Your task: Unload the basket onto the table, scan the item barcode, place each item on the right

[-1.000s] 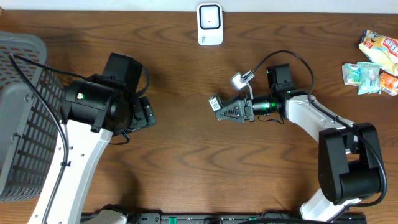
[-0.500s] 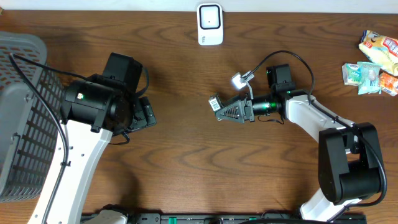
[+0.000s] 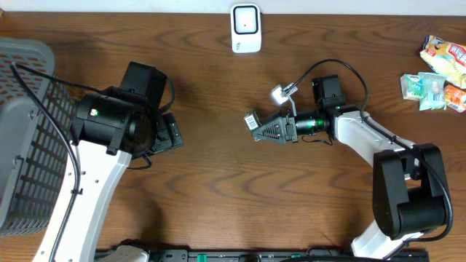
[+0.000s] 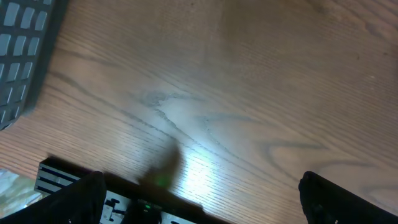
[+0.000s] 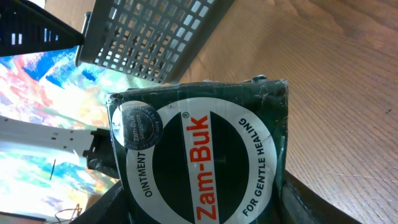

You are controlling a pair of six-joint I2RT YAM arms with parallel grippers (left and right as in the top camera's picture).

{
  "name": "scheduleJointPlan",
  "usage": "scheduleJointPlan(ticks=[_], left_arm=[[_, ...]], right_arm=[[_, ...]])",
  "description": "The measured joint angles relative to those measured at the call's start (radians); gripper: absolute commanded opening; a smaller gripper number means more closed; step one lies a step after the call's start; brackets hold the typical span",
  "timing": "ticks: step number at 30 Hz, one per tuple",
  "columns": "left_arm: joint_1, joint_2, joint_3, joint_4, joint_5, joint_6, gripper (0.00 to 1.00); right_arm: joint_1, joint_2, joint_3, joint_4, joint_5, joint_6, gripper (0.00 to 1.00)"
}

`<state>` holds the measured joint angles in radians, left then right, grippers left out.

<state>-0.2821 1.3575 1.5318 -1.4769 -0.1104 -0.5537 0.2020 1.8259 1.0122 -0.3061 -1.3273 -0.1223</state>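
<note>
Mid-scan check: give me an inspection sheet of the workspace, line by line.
Surface: brown wood table, no spills seen.
Job's things: green Zam-Buk box in the right gripper; white scanner at the far edge, apart from the box.
Clutter: snack packets at the far right; grey basket on the left.
Grippers: right gripper shut on the box; left gripper open, empty, over bare wood.
Cables: black cable loops over the right arm; another crosses the basket.
Surroundings: black rail along the near edge.
</note>
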Motion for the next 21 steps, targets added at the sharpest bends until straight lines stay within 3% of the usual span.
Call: scheduleJointPlan(ticks=[12, 21], left_arm=[[0.0, 0.0, 0.0, 0.0, 0.0, 0.0, 0.98], [0.0, 0.0, 0.0, 0.0, 0.0, 0.0, 0.98]], right_arm=[[0.003, 0.0, 0.0, -0.002, 0.034, 0.0, 0.45], [0.041, 0.0, 0.0, -0.076, 0.277, 0.02, 0.46]])
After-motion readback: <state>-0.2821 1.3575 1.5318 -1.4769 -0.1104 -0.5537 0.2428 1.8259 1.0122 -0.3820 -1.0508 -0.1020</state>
